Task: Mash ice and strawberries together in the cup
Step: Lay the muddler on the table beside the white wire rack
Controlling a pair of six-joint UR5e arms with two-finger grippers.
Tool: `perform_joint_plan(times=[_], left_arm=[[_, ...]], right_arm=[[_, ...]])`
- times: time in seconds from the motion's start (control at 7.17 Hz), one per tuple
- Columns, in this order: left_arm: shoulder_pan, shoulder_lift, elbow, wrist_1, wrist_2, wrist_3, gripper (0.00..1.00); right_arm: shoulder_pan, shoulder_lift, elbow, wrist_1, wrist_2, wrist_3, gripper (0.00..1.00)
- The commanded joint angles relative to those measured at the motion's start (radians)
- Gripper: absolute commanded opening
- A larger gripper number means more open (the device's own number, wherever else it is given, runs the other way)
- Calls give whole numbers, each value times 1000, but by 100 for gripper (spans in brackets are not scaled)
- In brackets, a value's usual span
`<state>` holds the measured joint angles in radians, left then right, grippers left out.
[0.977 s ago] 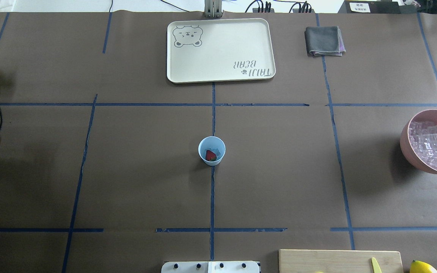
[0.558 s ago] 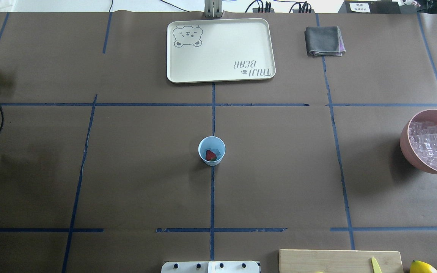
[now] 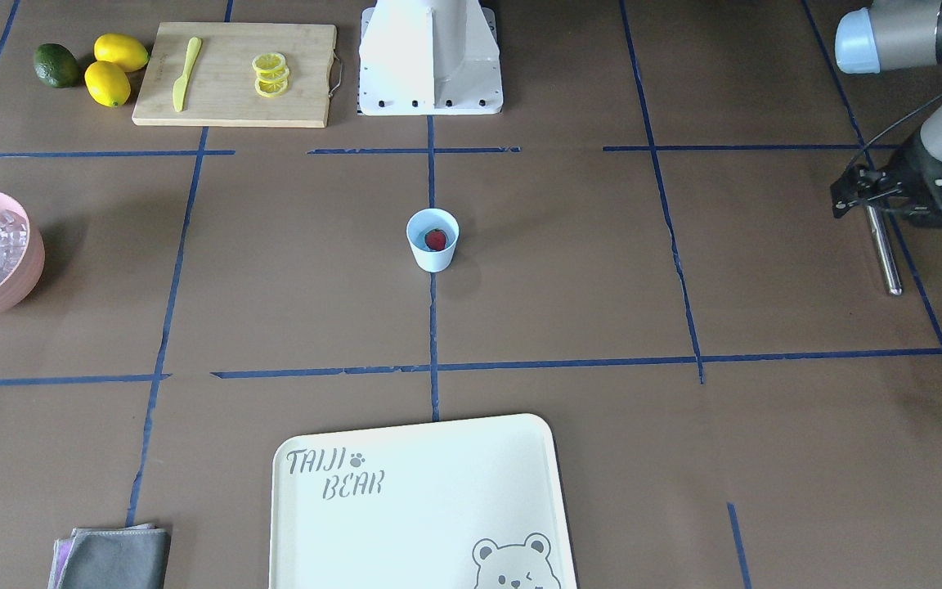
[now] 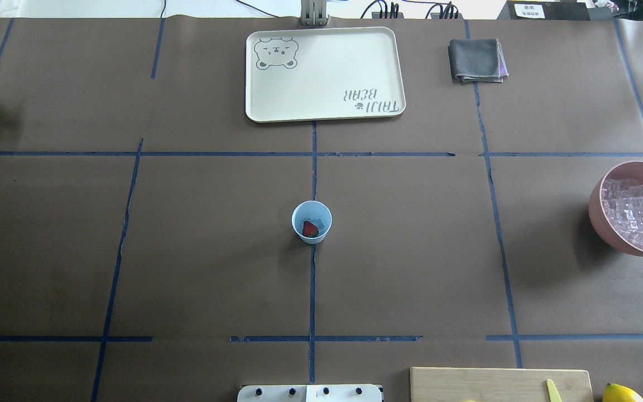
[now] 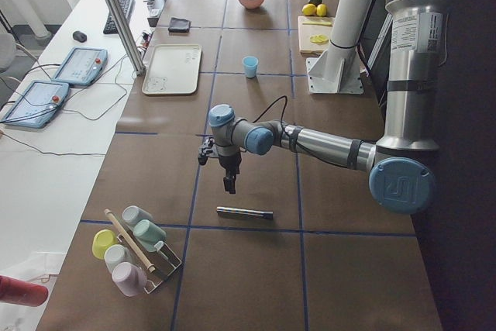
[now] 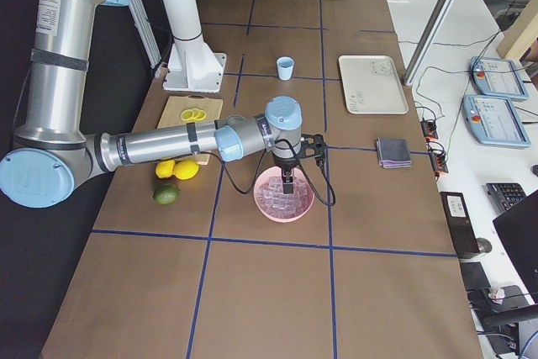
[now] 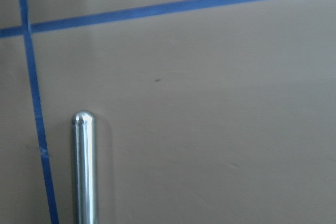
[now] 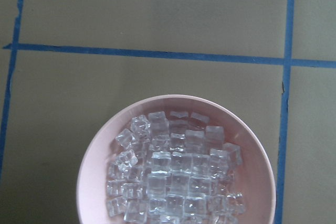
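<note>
Brown-papered table (image 4: 187, 251), "TAIJI BEAR" tray (image 4: 327, 72); left fingers (image 5: 230, 184), right fingers (image 6: 287, 181): spread indiscernible

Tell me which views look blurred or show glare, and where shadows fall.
Left wrist view: soft, with a glare streak along the metal rod. Right wrist view: sharp, the ice glints. Overhead view: even light, the pink bowl throws a soft shadow toward picture-left.

Strawberry (image 4: 310, 229), probably atop ice (image 4: 317, 223), in cup (image 3: 432, 258) mid-table; tray (image 4: 321, 72) beyond, bowl (image 4: 596, 215) right.
</note>
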<state>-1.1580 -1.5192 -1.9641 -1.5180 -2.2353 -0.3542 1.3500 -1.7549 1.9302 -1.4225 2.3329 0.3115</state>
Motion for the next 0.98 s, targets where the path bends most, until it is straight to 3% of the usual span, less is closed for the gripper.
perform_joint_plan(times=[0.0,0.42,0.84], left_arm=[[-173,7,-76,191,-76,321,100],[-333,5,-68,252,-153,485,100],[-347,66,-79,269,-155,512,100]], right_arm=[[113,12,-5,-204,0,-267,100],[181,5,-20,-347,-10,-435,100],[199,-20,-30,-349,-4,-474,100]])
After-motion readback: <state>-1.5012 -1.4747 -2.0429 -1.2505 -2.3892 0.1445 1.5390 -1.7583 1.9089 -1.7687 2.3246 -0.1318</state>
